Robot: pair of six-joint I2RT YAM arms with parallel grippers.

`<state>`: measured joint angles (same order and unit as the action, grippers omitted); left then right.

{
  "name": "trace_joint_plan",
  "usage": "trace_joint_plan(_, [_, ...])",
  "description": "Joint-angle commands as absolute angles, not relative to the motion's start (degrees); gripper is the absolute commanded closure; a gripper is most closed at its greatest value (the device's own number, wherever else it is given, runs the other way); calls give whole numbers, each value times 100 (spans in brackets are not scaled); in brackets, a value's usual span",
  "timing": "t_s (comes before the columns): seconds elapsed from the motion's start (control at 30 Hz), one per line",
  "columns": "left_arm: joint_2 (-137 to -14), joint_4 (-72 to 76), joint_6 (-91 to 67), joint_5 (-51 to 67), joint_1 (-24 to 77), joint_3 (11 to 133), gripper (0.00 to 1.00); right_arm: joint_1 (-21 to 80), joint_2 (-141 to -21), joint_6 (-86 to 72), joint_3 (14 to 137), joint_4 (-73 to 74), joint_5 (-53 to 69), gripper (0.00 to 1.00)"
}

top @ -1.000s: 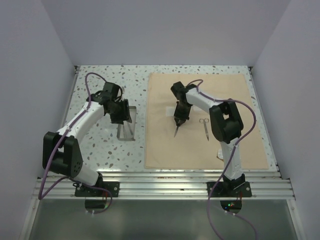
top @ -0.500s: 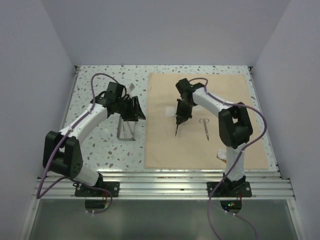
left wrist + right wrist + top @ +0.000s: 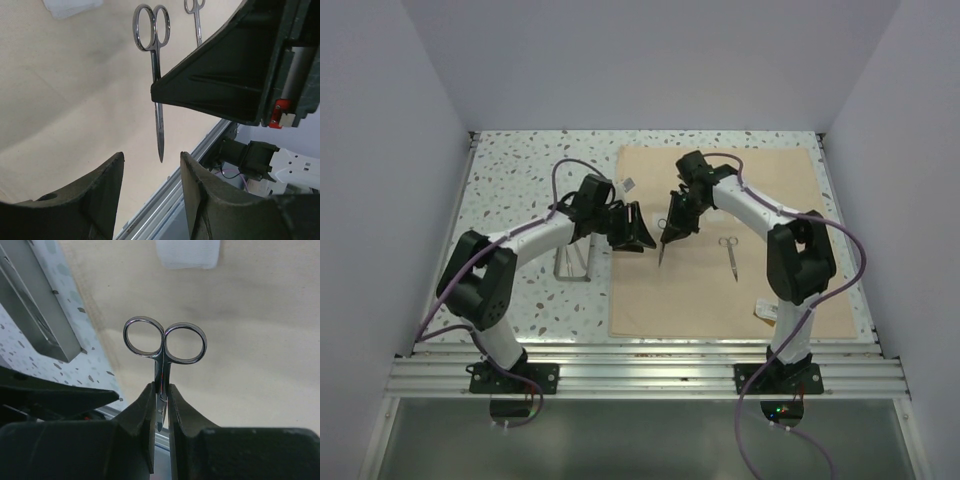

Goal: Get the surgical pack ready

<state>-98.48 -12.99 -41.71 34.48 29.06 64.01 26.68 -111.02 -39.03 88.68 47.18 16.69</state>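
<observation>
Left pincer [image 3: 636,238] swung toward held scissors [image 3: 663,251].

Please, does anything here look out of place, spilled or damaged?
Nothing looks damaged or spilled. Only the grey tray stands off the tan cloth, on the speckled table, while the right gripper holds the scissors above the cloth.

A white tabletop [image 3: 520,180] speckled with dark flecks is enclosed on three sides by plain pale walls [image 3: 650,60]. Its near edge is bordered by ribbed aluminium rails [image 3: 650,372]. Even, soft light is cast throughout.
</observation>
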Motion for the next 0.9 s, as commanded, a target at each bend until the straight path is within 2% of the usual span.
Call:
trace_joint_plan(0.0, [-9923, -730, -4438, 3718, 2927, 6530, 47, 2681, -10696, -4104, 8903, 4518, 2135, 100])
trace_joint_plan(0.13, [-10124, -738, -4491, 3788, 3032, 6662, 48, 2689, -10670, -4210, 8895, 4447, 2328, 100])
trace_joint_plan(0.3, [-10327, -694, -4535, 3832, 3146, 6697, 55, 2681, -10591, -4315, 8903, 4386, 2470, 100])
trace_joint_plan(0.4, [-10397, -738, -4527, 3858, 3146, 6706, 76, 2689, -10582, -4333, 8912, 4368, 2514, 100])
trace_joint_plan(0.43, [-10397, -869, -4448, 3824, 3146, 6741, 93, 2689, -10591, -4324, 8938, 4368, 2531, 100])
trace_joint_plan(0.47, [-10397, -966, -4395, 3780, 3138, 6767, 100, 2689, -10608, -4263, 8973, 4429, 2488, 100])
trace_joint_plan(0.53, [-10327, -1335, -4176, 3517, 3112, 6846, 100, 2681, -10705, -4149, 9131, 4552, 2347, 100])
trace_joint_plan(0.57, [-10292, -1501, -4079, 3376, 3068, 6890, 100, 2663, -10749, -4096, 9210, 4709, 2225, 97])
trace_joint_plan(0.6, [-10240, -1729, -3956, 3027, 3041, 6943, 100, 2637, -10819, -3878, 9298, 4868, 2145, 84])
trace_joint_plan(0.7, [-10073, -2905, -3490, 2350, 2787, 7137, 100, 2409, -11030, -3350, 9588, 5474, 1611, 64])
trace_joint_plan(0.77, [-9915, -3277, -3183, 1997, 2481, 7119, 100, 2128, -11022, -2938, 9580, 5712, 1372, 59])
trace_joint_plan(0.87, [-9555, -3866, -2735, 1206, 1989, 7032, 100, 1811, -10969, -2437, 9414, 5914, 880, 56])
